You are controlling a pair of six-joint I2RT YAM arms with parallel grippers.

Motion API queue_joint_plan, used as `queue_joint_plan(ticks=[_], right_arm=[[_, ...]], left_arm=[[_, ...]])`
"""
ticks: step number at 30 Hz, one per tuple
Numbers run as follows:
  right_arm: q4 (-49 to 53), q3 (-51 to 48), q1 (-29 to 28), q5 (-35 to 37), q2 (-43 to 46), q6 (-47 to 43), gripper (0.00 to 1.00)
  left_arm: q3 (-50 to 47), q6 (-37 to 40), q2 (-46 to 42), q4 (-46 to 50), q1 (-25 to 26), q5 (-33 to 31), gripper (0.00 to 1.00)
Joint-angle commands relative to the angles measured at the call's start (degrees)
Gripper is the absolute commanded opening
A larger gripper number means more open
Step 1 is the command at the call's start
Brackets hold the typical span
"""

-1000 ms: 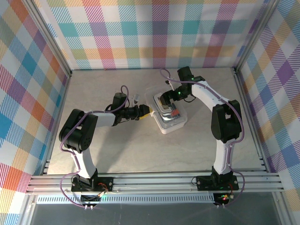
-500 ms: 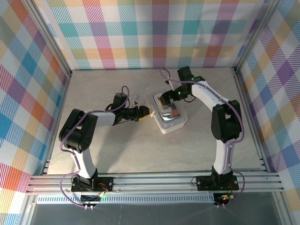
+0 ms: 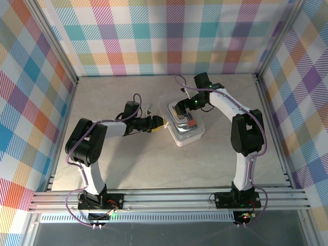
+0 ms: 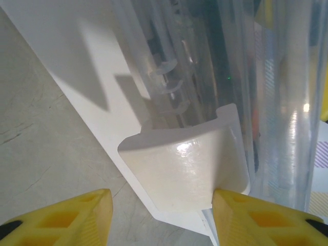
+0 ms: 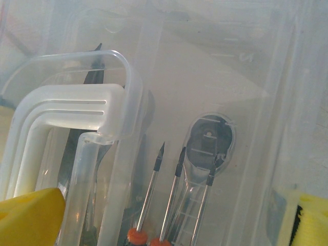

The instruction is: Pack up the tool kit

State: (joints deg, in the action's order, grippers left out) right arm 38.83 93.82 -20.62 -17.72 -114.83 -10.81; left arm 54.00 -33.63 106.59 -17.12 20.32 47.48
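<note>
Overhead and wrist views of the packing station. The tool kit case point(image 3: 187, 136), a translucent whitish box, lay on the grey table point(image 3: 128, 164) a little right of centre, between the two arms. The left gripper point(image 3: 161, 122) was stretched low across the table to the case's left side. In the left wrist view its yellow jaws stood apart on either side of a white latch point(image 4: 184, 169) projecting from the case's edge. Bare table showed between the left jaw and the latch, so nothing was clamped; whether the right jaw touched the latch could not be told. The right gripper point(image 3: 179, 108) hung over the far left part of the case with its jaws spread wide and nothing between them. Beneath it, in the right wrist view, lay the white handle point(image 5: 66, 110) at the left. Seen through the clear plastic were three slim screwdrivers point(image 5: 154, 200), two with red collars showing, and, beside them, the round head of the ratchet point(image 5: 210, 141). All of these lay inside the case.
</note>
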Motion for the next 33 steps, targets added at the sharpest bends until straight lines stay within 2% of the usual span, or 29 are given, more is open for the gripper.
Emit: queue_joint_plan(ticks=[1, 6, 21, 33], right_arm=[[10.65, -4.87, -3.14, -0.44, -7.78, -2.99, 0.99], [10.65, -4.88, -3.2, -0.39, -7.78, -3.08, 0.99], [10.74, -4.74, -3.2, -0.39, -7.78, -3.08, 0.99], [7.87, -6.05, -3.2, -2.69, -6.42, 0.2, 0.99]], left_arm=[[2.58, 1.92, 1.52, 2.91, -0.38, -1.04, 0.54], [3.73, 3.16, 1.59, 5.25, -0.43, -1.52, 0.54], [4.93, 2.78, 3.51, 4.41, -0.39, -1.31, 0.54], [5.07, -0.96, 6.73, -2.91, -0.32, -0.57, 0.54]])
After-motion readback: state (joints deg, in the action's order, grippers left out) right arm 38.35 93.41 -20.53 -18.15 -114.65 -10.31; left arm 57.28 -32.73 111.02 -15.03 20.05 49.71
